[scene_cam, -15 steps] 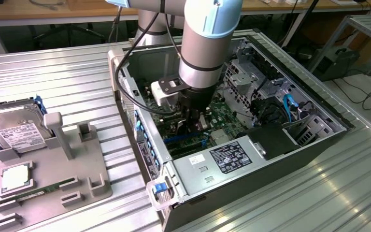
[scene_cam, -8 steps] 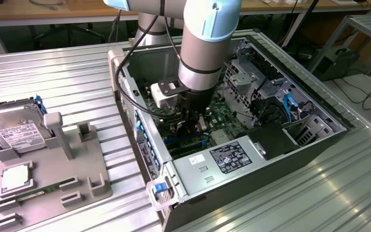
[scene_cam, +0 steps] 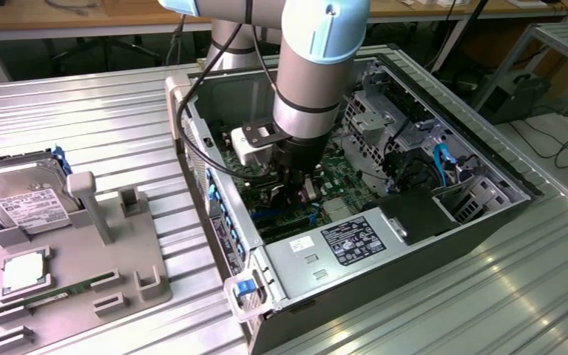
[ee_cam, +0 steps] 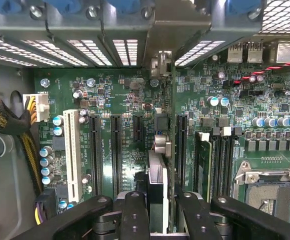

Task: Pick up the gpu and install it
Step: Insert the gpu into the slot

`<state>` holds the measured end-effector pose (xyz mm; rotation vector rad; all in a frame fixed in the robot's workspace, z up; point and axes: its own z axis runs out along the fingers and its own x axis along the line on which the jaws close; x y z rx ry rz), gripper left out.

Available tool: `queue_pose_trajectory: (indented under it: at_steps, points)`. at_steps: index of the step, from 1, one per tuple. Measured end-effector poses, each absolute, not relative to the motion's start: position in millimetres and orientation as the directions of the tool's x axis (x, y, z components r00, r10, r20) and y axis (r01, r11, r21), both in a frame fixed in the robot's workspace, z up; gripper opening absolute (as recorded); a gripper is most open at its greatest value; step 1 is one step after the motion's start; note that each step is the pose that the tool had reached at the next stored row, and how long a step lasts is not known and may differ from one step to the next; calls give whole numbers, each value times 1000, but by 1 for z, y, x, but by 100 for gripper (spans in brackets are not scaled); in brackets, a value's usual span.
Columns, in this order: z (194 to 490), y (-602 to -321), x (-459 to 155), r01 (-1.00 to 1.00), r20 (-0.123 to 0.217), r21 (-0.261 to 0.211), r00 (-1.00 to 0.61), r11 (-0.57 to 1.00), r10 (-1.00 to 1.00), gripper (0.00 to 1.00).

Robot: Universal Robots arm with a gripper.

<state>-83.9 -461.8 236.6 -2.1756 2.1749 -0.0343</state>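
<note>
I have the gripper point(ee_cam: 157, 210) down inside the open computer case point(scene_cam: 481, 159), and its fingers point(ee_cam: 135, 215) are closed on the gpu point(ee_cam: 158, 180), pinching the card edge-on from both sides. The card hangs vertically below the wrist, just above the motherboard point(ee_cam: 125, 95), roughly over a gap between two of the long black expansion slots point(ee_cam: 116, 155).

My worry from here is alignment. In the wrist view the card's lower edge seems to sit between slots, not squarely over one, though I cannot tell how far above the board it is. If I press down with the edge off the slot, the contacts could ride on the slot wall or scrape the board. A slight tilt in the grip would make one end seat before the other and jam. The bracket end also has to meet the rear openings point(ee_cam: 125, 50) of the case; if it catches on the metal there, the card could twist in the fingers. The cable bundle point(ee_cam: 5, 120) at the side is well apart and looks harmless.

The gpu itself reads as a thin, dark card seen nearly on edge, with a pale ribbed metal part along its top and small silvery components further along. In the exterior view it is mostly hidden behind the arm point(scene_cam: 309, 89).
</note>
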Motion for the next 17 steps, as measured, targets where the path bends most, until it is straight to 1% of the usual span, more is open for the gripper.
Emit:
queue_pose_trajectory:
  at_steps: [17]
  points:
    - [240,-461,-84,-998,-30,-62,1,1,-1000,28]
